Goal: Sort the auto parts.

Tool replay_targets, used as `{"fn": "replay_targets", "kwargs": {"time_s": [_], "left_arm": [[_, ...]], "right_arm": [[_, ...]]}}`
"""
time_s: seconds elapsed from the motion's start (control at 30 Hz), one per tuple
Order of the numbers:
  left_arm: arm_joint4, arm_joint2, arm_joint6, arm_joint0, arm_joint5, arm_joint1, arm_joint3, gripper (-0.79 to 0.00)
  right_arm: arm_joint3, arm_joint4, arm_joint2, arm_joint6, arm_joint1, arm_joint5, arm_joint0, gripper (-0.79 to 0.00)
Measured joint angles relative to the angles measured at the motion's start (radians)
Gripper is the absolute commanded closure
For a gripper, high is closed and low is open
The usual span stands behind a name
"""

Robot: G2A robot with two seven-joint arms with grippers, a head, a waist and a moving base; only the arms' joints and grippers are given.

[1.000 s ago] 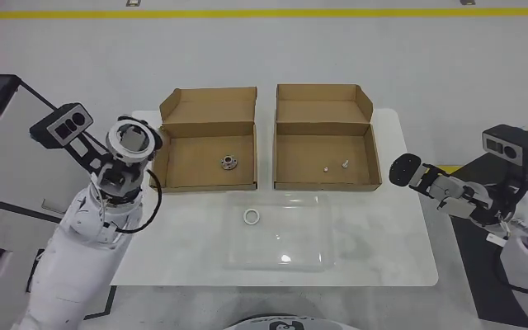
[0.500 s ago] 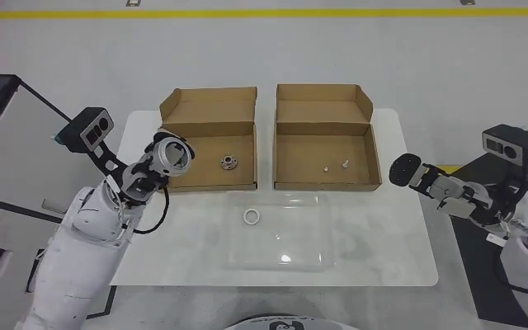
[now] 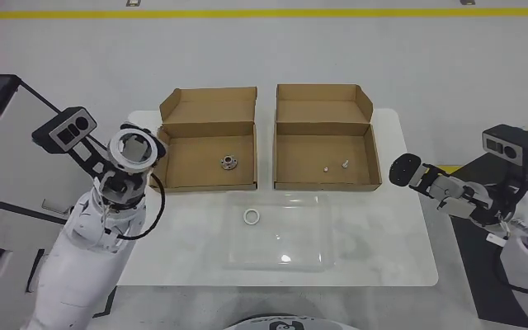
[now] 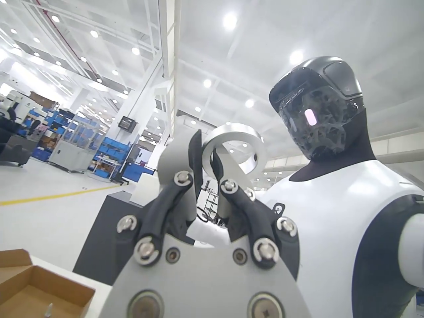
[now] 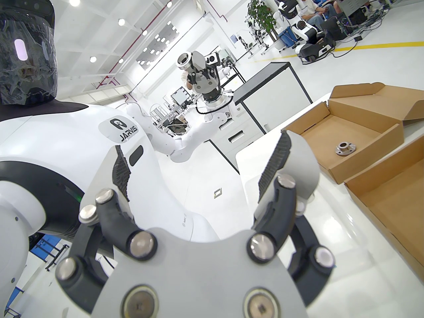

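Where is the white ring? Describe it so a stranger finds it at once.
On the table, a clear tray lies in front of two boxes. The ring lies in its corner nearest the left gripper. It is small and white, unlike the grey hub in one.

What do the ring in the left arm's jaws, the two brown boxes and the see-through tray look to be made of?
Ring: metal, probably steel or aluminium; smooth silver-grey with bright highlights.
Boxes: matte brown cardboard, with folded flaps.
Tray: likely clear plastic; the table shows through, with glare.
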Motion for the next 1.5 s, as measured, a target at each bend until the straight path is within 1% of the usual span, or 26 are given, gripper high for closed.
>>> {"fn": "replay_targets", "kwargs": {"time_s": [0.27, 0.47, 0.67, 0.97, 1.1, 1.5], "left_arm": [[0.009, -0.037, -0.043, 0.035, 0.0, -0.013, -0.012, 0.0], [0.099, -0.063, -0.08, 0.061, 0.0, -0.021, -0.013, 0.0], [0.152, -0.061, -0.059, 0.076, 0.0, -0.029, -0.022, 0.0], [0.081, -0.056, -0.002, 0.087, 0.003, -0.037, -0.036, 0.0], [0.043, -0.059, -0.009, 0.088, 0.005, -0.038, -0.037, 0.0], [0.042, -0.059, -0.01, 0.088, 0.005, -0.038, -0.037, 0.0]], "right_arm": [[0.0, 0.0, 0.0, 0.0, 0.0, 0.0, 0.0, -0.785], [0.0, 0.0, 0.0, 0.0, 0.0, 0.0, 0.0, -0.785], [0.0, 0.0, 0.0, 0.0, 0.0, 0.0, 0.0, -0.785], [0.0, 0.0, 0.0, 0.0, 0.0, 0.0, 0.0, -0.785], [0.0, 0.0, 0.0, 0.0, 0.0, 0.0, 0.0, -0.785], [0.0, 0.0, 0.0, 0.0, 0.0, 0.0, 0.0, -0.785]]}}
